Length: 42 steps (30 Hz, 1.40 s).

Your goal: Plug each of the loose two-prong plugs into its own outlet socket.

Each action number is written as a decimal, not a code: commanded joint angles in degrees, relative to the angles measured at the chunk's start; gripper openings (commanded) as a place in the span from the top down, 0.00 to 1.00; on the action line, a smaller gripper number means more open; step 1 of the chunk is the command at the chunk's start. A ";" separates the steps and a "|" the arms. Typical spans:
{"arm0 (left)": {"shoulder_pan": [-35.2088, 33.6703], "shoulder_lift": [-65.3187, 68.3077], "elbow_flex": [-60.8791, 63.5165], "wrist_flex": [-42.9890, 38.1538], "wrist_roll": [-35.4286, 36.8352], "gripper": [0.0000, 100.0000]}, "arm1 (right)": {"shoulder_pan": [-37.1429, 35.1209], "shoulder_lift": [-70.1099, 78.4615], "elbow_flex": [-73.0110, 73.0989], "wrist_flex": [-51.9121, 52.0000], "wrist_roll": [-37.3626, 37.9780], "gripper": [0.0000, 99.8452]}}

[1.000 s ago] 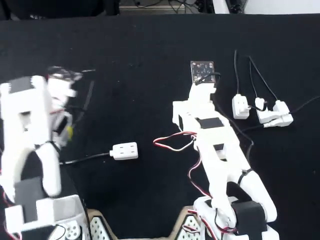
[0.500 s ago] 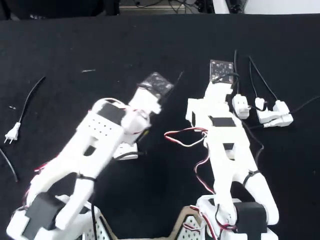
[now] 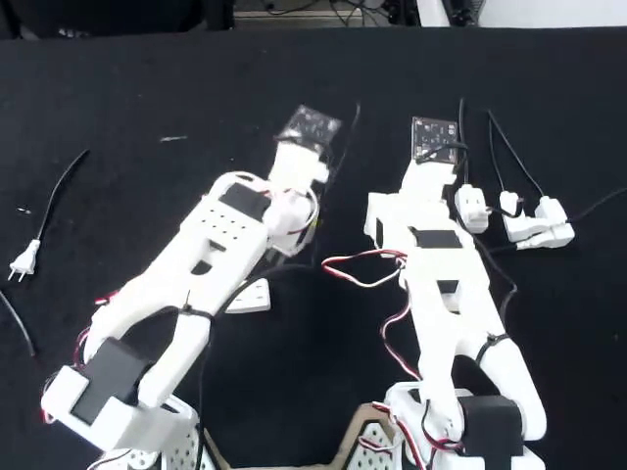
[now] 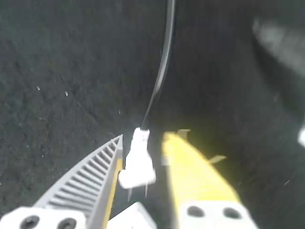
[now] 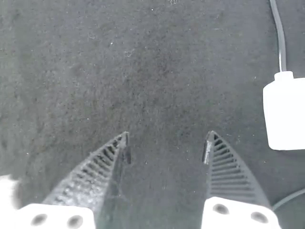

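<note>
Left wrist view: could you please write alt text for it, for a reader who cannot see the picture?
The left end effector is opening over a white two-prong plug between its grey and yellow fingers, with the prongs pointing toward the camera. The black cord runs from the plug away over the black table.

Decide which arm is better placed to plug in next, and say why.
Probably the left: the left pincer is opening over a white two-prong plug, cable trailing away. The right pincer is open and empty above the black cloth, beside a white block.
</note>
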 commanded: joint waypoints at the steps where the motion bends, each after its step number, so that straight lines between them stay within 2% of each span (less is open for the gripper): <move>1: -0.48 -0.62 -4.70 -0.35 3.25 0.73 | 0.97 -2.33 -1.71 -1.41 -0.62 0.76; 7: -9.89 -3.96 -3.74 1.85 3.16 0.75 | -0.44 -2.24 -1.71 -1.41 -0.53 0.76; 11: -18.07 -5.71 -3.03 11.16 2.37 0.75 | -4.31 -2.24 -1.27 -1.32 -0.26 0.76; 16: -25.54 -4.66 -1.54 21.19 -5.01 0.77 | -8.88 -2.24 -0.40 -0.88 -0.18 0.76; 18: -27.56 -4.13 0.84 21.10 -6.07 0.79 | -11.16 -2.51 0.40 -0.97 2.29 0.76; 20: -28.88 -3.60 2.86 21.01 -7.03 0.80 | -13.63 -2.68 0.57 -0.79 9.14 0.76; 22: -29.58 -3.16 5.41 19.43 -7.30 0.81 | -15.38 -2.68 0.57 -0.79 17.14 0.75; 24: -30.20 -2.81 8.40 16.09 -7.30 0.80 | -16.26 -2.68 0.92 -1.14 21.89 0.75; 31: -33.89 -2.73 19.21 0.62 -6.86 0.80 | -15.82 -2.59 0.84 -1.32 22.42 0.76; 34: -34.24 -2.73 23.52 -3.60 -6.86 0.80 | -15.47 -2.33 0.48 -1.41 22.33 0.76; 36: -33.89 -2.81 25.10 -4.66 -6.86 0.80 | -15.12 -2.15 0.84 -3.60 20.92 0.76; 38: -33.89 -2.81 25.27 -4.84 -6.68 0.80 | -14.86 -1.80 1.19 -6.59 14.51 0.76; 40: -33.89 -2.81 25.27 -4.84 -4.31 0.80 | -14.86 0.04 0.22 -7.56 8.26 0.76; 42: -33.89 -2.81 25.36 -4.84 -1.41 0.80 | -14.86 4.00 -2.59 -7.38 7.03 0.76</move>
